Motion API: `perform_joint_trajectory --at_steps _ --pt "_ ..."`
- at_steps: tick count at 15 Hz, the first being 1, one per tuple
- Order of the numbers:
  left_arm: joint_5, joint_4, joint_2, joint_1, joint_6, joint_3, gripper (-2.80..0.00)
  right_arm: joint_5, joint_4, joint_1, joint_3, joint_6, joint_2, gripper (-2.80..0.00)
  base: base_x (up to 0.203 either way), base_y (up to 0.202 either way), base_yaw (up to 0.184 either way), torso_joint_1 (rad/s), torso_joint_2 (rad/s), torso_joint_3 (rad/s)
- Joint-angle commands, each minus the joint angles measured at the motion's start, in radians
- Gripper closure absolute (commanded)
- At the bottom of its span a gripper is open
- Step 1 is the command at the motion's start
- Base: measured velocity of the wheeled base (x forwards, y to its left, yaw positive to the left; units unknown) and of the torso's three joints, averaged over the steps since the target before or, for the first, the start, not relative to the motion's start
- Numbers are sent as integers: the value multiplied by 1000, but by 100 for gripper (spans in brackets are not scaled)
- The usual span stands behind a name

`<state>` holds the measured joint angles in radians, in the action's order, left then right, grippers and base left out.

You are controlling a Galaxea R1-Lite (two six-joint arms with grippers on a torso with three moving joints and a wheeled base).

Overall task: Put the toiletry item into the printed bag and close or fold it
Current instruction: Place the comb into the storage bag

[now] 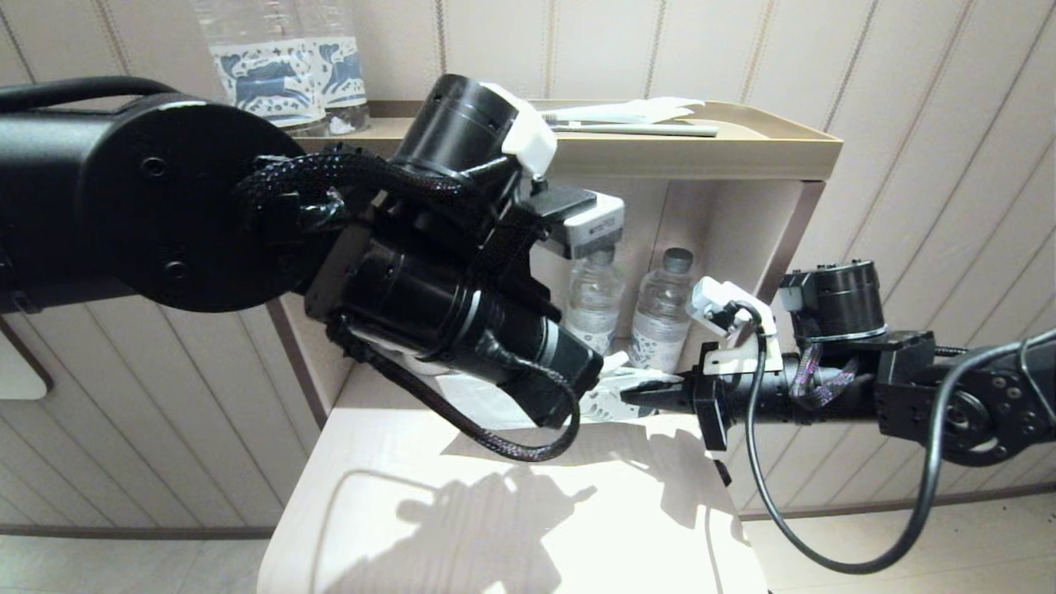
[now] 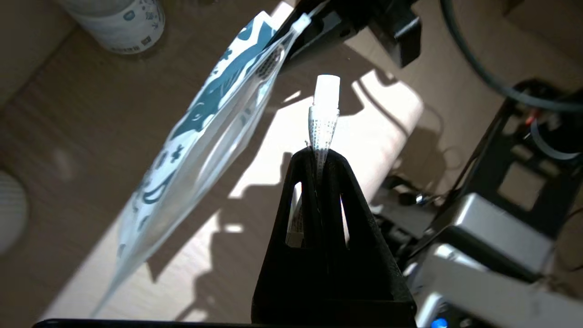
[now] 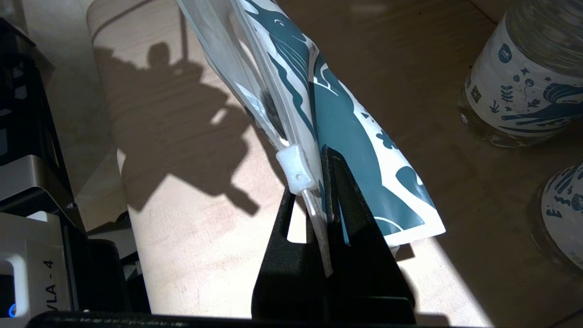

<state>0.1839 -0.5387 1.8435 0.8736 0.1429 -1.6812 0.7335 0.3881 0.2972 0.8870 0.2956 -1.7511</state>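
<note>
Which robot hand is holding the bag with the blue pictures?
The right gripper, shut on the printed bag at its zip end. The left gripper pinches a thin white strip instead.

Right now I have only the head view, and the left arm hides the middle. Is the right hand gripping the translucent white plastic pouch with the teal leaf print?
Observer: Yes. The right hand is shut on the translucent white plastic pouch with teal print, right beside its white zip slider.
Operator: Is anything inside it?
Observer: Dark toothbrush bristles show through the plastic near the slider. I cannot trace the handle.
Operator: And the left hand?
Observer: The left hand is shut on a slim white piece with a dotted strip, held apart from the pouch. I cannot tell what the piece is.
</note>
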Motion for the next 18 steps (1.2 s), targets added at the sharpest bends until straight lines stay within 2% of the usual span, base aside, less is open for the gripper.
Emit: perform_joint_trajectory --at_steps 1,2,3,5,7,9,13,18 --pt "7 -6 -20 -40 137 25 0 4 2 -1 0 2 1 0 0 0 0 0 0 0" --pt "10 -10 -20 -62 192 28 0 4 3 0 -2 2 0 0 0 0 0 0 0 0" --pt "11 -13 -20 -75 217 18 0 4 3 3 -6 6 1 0 0 0 0 0 0 0" --pt "13 -18 -9 -80 248 -23 0 6 3 5 -28 62 2 0 0 0 0 0 0 0" --pt "17 -82 16 -79 267 -68 0 6 5 6 -51 111 10 0 0 0 0 0 0 0" --pt "42 -155 23 -79 351 -75 0 6 5 5 -53 111 19 0 0 0 0 0 0 0" --pt "49 -228 41 -79 438 -72 0 6 9 5 -56 114 30 0 0 0 0 0 0 0" --pt "43 -233 86 -79 445 -83 0 9 9 6 -67 117 35 0 0 0 0 0 0 0"
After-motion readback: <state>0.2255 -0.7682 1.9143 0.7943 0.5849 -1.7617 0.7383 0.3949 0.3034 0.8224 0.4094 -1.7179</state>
